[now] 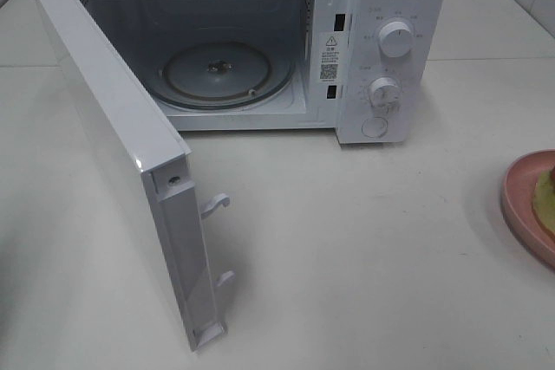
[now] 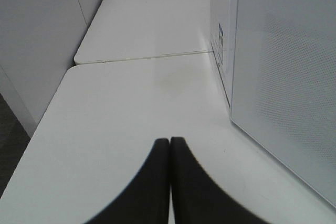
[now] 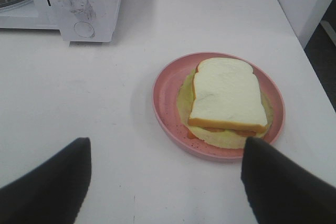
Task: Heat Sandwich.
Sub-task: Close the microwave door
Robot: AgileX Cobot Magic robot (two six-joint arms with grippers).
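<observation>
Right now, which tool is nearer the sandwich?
Right. The right tool hangs open just short of the sandwich; the left tool, shut, is outside the open microwave door.

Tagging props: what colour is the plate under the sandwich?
Pink plate; clearest in the right wrist view.

Only the fingers of each gripper are seen, in the wrist views. The left gripper (image 2: 169, 182) is shown as two matte black fingers (image 2: 149, 192), smooth, with outer edges curving towards narrow tips. The right gripper (image 3: 165, 179) is shown as two broader black fingers (image 3: 50, 182), blunt and rounded at the ends, faintly textured. No cables, screws or markings can be made out.
</observation>
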